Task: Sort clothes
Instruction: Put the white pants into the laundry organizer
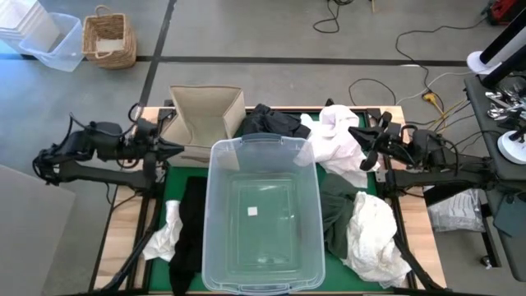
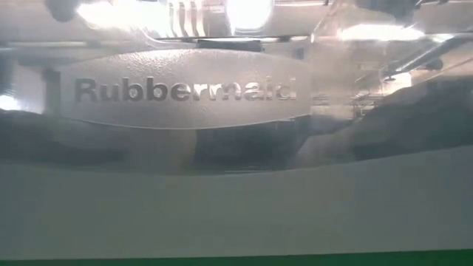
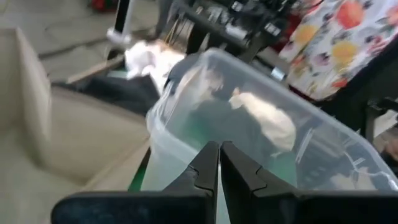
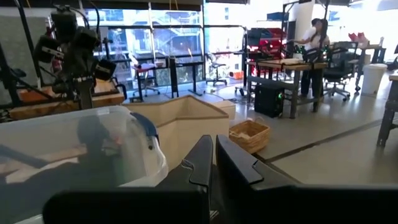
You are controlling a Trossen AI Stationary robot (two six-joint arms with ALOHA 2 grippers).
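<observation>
On the tabletop [image 1: 123, 247], clothes [image 1: 343, 148] crowd the tub [image 1: 261, 215], and both empty pincers, left [image 1: 174, 149] and right [image 1: 367, 157], pinched closed, could snag two garments together.

- Left arm [image 1: 90, 152]: matte black, jointed, looped black cabling by the beige fabric box [image 1: 205, 115].
- Right arm [image 1: 427, 156]: same black build; fingers [image 4: 239, 165] dark, wedge-shaped, possibly plastic.

Tub mid-table, clothes around it, arms at the sides.
We see the plastic tub [image 1: 261, 215] centred on the table [image 1: 123, 238], the fabric box [image 1: 205, 115] behind it to the left, clothes [image 1: 345, 148] piled behind, right and left of the tub, and a wicker basket [image 1: 108, 39] on the floor beyond.
</observation>
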